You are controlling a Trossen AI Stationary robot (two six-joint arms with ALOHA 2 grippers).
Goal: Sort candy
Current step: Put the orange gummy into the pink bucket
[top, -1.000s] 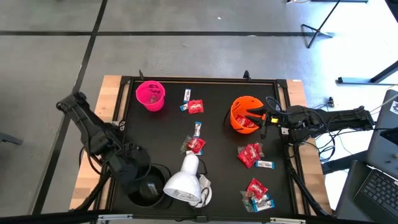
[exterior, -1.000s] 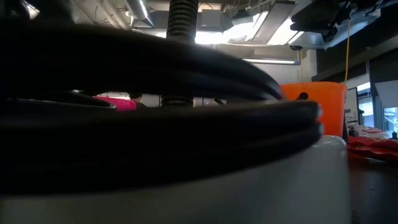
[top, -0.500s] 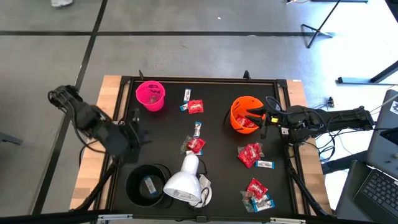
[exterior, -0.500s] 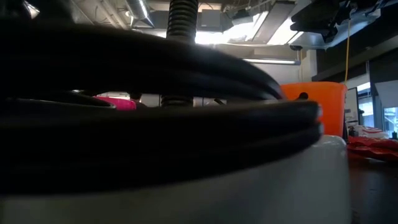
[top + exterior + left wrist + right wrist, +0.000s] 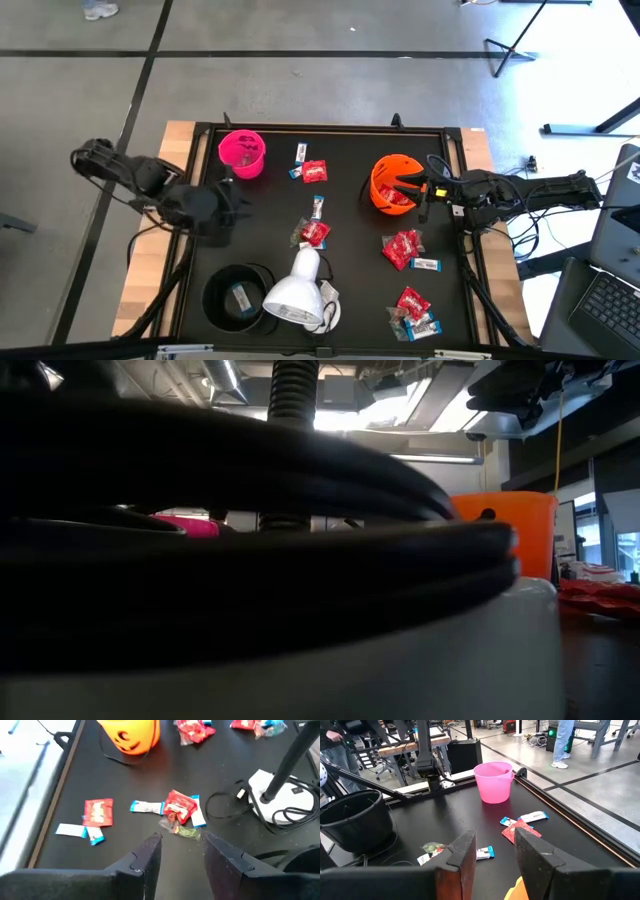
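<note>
1. The table [image 5: 200, 300] carried 3 cups: a black cup [image 5: 238, 297] at the near-left corner, a pink cup [image 5: 242, 153] at the far-left corner, and an orange cup [image 5: 391, 184] toward the right edge. A white lamp head [image 5: 296, 296] lay by the near edge.
2. The left gripper [image 5: 228, 212] hung over the table's left side, between the pink and black cups, its fingers [image 5: 150, 855] apart and empty. The arm reached in low from the left edge.
3. The right gripper [image 5: 413, 186] sat over the orange cup's rim, fingers [image 5: 462, 852] apart, holding nothing visible.
4. The candy was scattered: a red packet [image 5: 180, 806] with a white-and-blue bar [image 5: 147, 807] at mid-table, a pair [image 5: 310, 170] near the far edge, and more [image 5: 408, 250] by the right edge.
5. The mid-table cluster lay straight ahead of the left fingers, toward the table's centre, the bar's long axis crossing their gap. The left arm looked better placed for it.
</note>
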